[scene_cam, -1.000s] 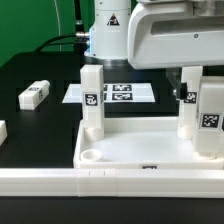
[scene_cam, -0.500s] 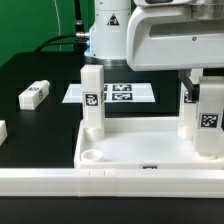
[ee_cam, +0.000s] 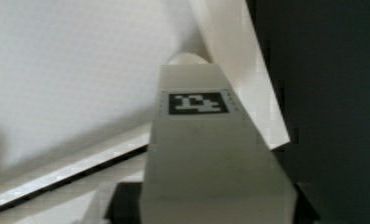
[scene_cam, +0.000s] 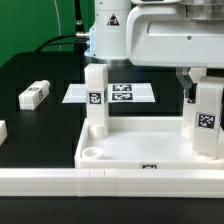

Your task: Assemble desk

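In the exterior view my gripper (scene_cam: 199, 90) hangs over the far end of the tabletop (scene_cam: 140, 150), on the exterior view's right. One dark finger (scene_cam: 187, 92) shows against the upper part of the held leg (scene_cam: 207, 122). That leg stands upright, tag facing the camera, with its long axis running straight down from my jaws to the tray's corner. The rim hides whether its foot is seated in a socket. A second leg, the standing leg (scene_cam: 96, 100), is upright at the back left corner. In front of it an empty socket (scene_cam: 92, 155) lies open, and a loose leg (scene_cam: 35, 95) rests on the dark table, well apart on the exterior view's left. The marker board (scene_cam: 125, 92) lies behind the tray. In the wrist view I look down the held leg (ee_cam: 203, 150). It widens toward the camera and fills the gap between my jaws, so I judge them partly closed and clamped on its top end. The tabletop (ee_cam: 75, 70) lies to one side of it, with dark table on the other. I judge that the coming move turns on keeping this vertical axis directly beneath me and square to the corner.
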Controlling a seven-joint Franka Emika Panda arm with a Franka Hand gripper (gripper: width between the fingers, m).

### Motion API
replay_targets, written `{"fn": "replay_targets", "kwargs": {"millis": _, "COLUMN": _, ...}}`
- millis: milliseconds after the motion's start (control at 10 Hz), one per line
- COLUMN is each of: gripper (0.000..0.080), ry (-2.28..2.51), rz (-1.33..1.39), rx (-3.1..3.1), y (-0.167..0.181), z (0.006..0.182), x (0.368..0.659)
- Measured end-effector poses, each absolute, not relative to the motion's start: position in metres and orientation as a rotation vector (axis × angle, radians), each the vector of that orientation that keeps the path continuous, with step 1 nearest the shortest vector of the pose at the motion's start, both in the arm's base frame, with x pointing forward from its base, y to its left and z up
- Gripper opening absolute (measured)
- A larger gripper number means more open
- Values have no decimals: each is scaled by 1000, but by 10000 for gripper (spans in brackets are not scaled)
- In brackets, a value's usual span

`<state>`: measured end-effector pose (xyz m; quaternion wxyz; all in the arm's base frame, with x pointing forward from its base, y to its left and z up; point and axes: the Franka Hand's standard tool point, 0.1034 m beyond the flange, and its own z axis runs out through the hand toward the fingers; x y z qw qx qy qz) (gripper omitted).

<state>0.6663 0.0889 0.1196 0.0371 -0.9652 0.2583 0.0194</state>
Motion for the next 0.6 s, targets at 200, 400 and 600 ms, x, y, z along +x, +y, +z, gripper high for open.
{"fn": "replay_targets", "kwargs": {"millis": 200, "gripper": 291, "ry": 1080, "rz": 50, "rx": -2872, "y": 87, "z": 119, "x": 664}}
{"fn": "replay_targets", "kwargs": {"millis": 400, "gripper": 291, "ry": 1449, "rz": 46, "rx": -2704, "y": 84, "z": 119, "x": 663}}
{"fn": "replay_targets", "kwargs": {"millis": 600, "gripper": 291, "ry": 1764, "rz": 18, "rx": -2498, "y": 82, "z": 118, "x": 662}}
